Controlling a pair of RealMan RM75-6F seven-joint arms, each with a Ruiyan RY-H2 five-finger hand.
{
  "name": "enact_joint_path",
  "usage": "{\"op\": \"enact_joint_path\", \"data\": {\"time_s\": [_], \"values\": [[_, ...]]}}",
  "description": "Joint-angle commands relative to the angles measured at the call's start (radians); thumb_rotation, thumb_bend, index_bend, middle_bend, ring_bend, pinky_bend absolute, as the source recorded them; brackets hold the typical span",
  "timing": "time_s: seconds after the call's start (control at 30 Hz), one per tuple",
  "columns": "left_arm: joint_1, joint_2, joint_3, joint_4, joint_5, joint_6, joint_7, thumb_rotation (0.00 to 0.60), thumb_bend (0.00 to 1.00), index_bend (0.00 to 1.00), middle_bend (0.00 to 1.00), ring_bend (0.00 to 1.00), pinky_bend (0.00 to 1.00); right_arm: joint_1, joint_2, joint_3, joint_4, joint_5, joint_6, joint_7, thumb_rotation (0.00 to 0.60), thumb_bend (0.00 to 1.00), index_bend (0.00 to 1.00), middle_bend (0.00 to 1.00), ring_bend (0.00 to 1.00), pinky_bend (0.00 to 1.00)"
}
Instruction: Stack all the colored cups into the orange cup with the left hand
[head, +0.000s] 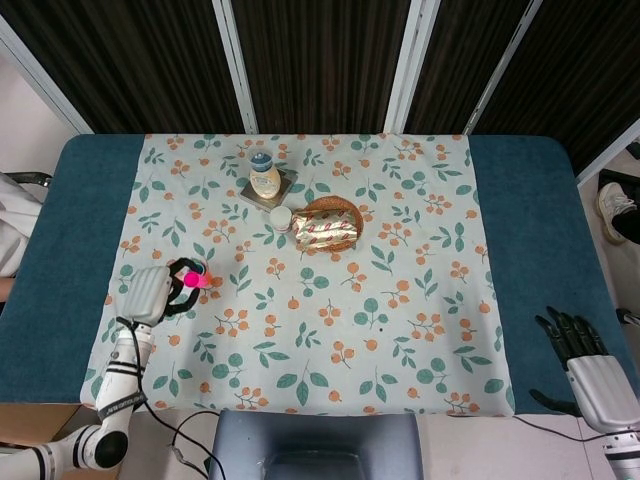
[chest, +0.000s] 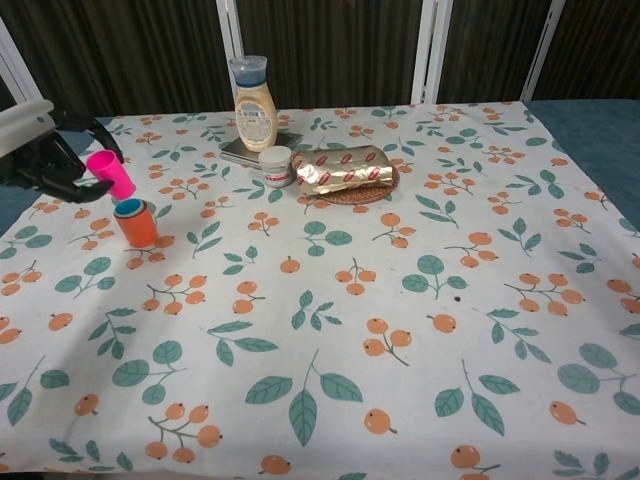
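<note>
Pink cup (chest: 110, 172), orange cup (chest: 137, 226) with blue inside, fruit-and-leaf tablecloth (chest: 330, 300)

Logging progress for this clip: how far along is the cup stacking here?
Done: a blue cup already sits inside the orange cup. In hand: the left hand holds the pink cup in the air just above that stack. Left: lowering the pink cup in. The right hand idles at the table edge.

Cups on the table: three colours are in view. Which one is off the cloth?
The pink cup: the left hand holds it in the air just above the orange cup, which stands on the cloth with the blue cup nested inside.
</note>
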Motion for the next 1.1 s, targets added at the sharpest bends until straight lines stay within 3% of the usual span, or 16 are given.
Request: {"op": "enact_joint_path", "data": {"time_s": [0.03, 0.27, 0.8, 0.87, 0.9, 0.97, 1.1], "values": [[-0.045, -0.030, -0.040, 0.068, -0.068, -0.029, 0.038, 0.600, 0.36, 0.54, 1.00, 1.00, 1.00, 0.001, 0.000, 0.003, -0.001, 0.005, -0.002, -0.002, 0.600, 0.18, 0.00, 0.00, 0.00, 0.00], [-0.076, -0.071, -0.039, 0.174, -0.115, -0.067, 0.037, 0.600, 0.36, 0.54, 1.00, 1.00, 1.00, 0.004, -0.002, 0.008, -0.004, 0.017, -0.010, -0.009, 0.600, 0.19, 0.00, 0.00, 0.00, 0.00], [-0.090, -0.113, 0.002, 0.247, -0.126, -0.092, 0.037, 0.600, 0.36, 0.52, 1.00, 1.00, 1.00, 0.005, -0.005, 0.009, -0.006, 0.022, -0.015, -0.017, 0.600, 0.19, 0.00, 0.00, 0.00, 0.00], [-0.092, -0.121, 0.005, 0.257, -0.128, -0.094, 0.041, 0.600, 0.36, 0.48, 1.00, 1.00, 1.00, 0.004, -0.004, 0.010, -0.006, 0.022, -0.013, -0.016, 0.600, 0.19, 0.00, 0.00, 0.00, 0.00], [-0.094, -0.123, 0.006, 0.260, -0.129, -0.098, 0.042, 0.600, 0.36, 0.41, 1.00, 1.00, 1.00, 0.004, -0.004, 0.010, -0.006, 0.022, -0.013, -0.015, 0.600, 0.19, 0.00, 0.00, 0.00, 0.00], [-0.096, -0.124, 0.008, 0.263, -0.136, -0.105, 0.047, 0.600, 0.37, 0.20, 1.00, 1.00, 1.00, 0.004, -0.003, 0.010, -0.006, 0.022, -0.012, -0.013, 0.600, 0.19, 0.00, 0.00, 0.00, 0.00], [-0.096, -0.123, 0.008, 0.261, -0.135, -0.103, 0.047, 0.600, 0.37, 0.03, 1.00, 1.00, 1.00, 0.004, -0.003, 0.010, -0.006, 0.021, -0.011, -0.012, 0.600, 0.19, 0.00, 0.00, 0.00, 0.00]]}}
